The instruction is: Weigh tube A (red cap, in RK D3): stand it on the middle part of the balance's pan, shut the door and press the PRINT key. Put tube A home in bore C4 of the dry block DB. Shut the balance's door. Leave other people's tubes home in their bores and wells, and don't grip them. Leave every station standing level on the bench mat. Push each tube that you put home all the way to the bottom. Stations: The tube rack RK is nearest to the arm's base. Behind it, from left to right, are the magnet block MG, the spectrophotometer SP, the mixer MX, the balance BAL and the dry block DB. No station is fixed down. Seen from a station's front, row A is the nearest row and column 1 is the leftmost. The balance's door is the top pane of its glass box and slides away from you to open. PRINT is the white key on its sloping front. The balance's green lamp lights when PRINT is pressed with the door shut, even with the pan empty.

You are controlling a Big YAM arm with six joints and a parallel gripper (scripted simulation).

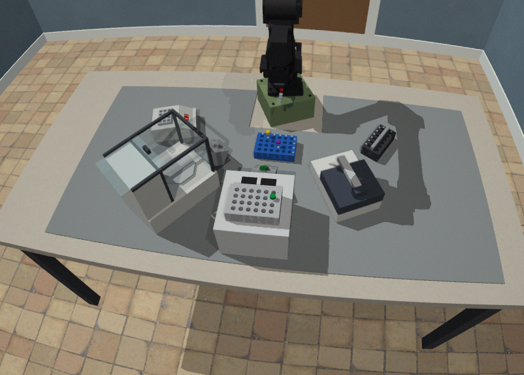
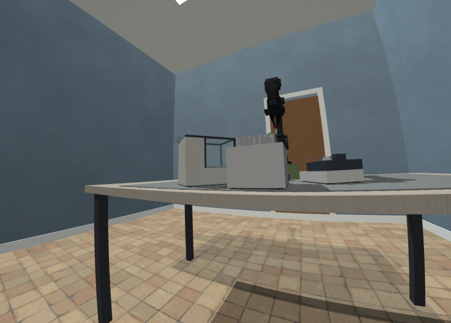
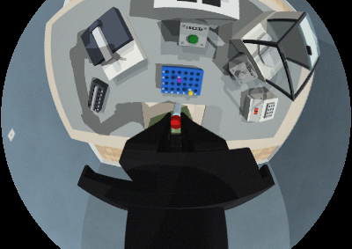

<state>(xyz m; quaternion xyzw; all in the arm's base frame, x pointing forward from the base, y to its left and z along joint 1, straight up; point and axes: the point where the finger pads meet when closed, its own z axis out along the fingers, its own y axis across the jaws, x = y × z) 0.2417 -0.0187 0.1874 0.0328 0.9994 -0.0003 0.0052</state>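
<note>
Right now I am holding the gripper [image 1: 281, 95] high above the arm's green base block [image 1: 270, 108], its fingers clamped on tube A [image 3: 175, 120], the red-capped tube. In the wrist view the red cap is sitting between the dark fingers, with the clear tube body pointing down toward the bench; the tube is hanging in the air, well apart from every station.

Below, the blue tube rack [image 1: 264, 151] is carrying a yellow-capped tube [image 1: 267, 132] at its edge nearest the base and a magenta-capped tube [image 1: 278, 142] near its middle; the other bores are mostly showing as dark holes, and I cannot tell whether any of them is filled.

The grey block with rows of bores on the big white unit [image 1: 236, 231] is holding one green-capped tube [image 1: 272, 196] toward its right side. A small grey station with a green knob [image 1: 264, 168] is sitting between that unit and the rack.

The balance [image 1: 181, 201] is standing turned at an angle on the grey mat [image 1: 423, 244], its dark-framed glass box partly covered by the top pane [image 1: 125, 161]. Behind it a small white block [image 1: 189, 112] is showing a grid of bores and a red mark. The black magnet block [image 1: 377, 141] and the dark-lidded spectrophotometer [image 1: 351, 189] are resting at the right of the top view.
</note>
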